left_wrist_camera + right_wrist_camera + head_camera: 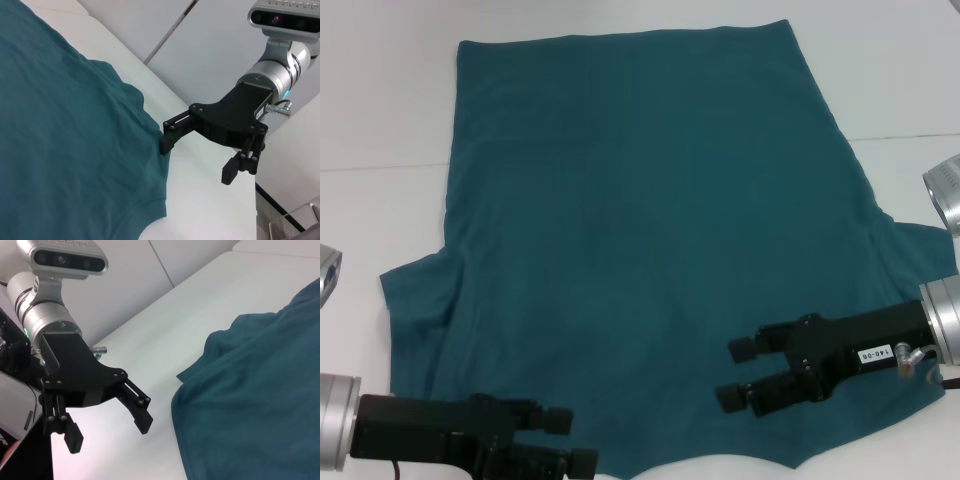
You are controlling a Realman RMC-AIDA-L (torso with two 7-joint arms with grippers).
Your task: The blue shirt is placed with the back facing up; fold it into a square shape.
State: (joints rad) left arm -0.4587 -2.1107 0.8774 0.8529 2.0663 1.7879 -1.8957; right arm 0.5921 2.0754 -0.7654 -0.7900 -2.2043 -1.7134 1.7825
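The left gripper (565, 440) hovers with jaws wide over the shirt's near left corner. The blue shirt (650, 250) lies flat and unfolded on the white tabletop (380, 110), back up, collar end nearest the robot, so I judge folding not begun. The right gripper (735, 372), jaws wide, hangs over the right shoulder area. The collar is cut off

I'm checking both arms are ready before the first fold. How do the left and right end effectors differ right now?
The left end effector sits at the blue shirt's near left edge; the right end effector sits farther in, over the shirt's right side. Both are tilted by about the same amount. Both are open, holding nothing.
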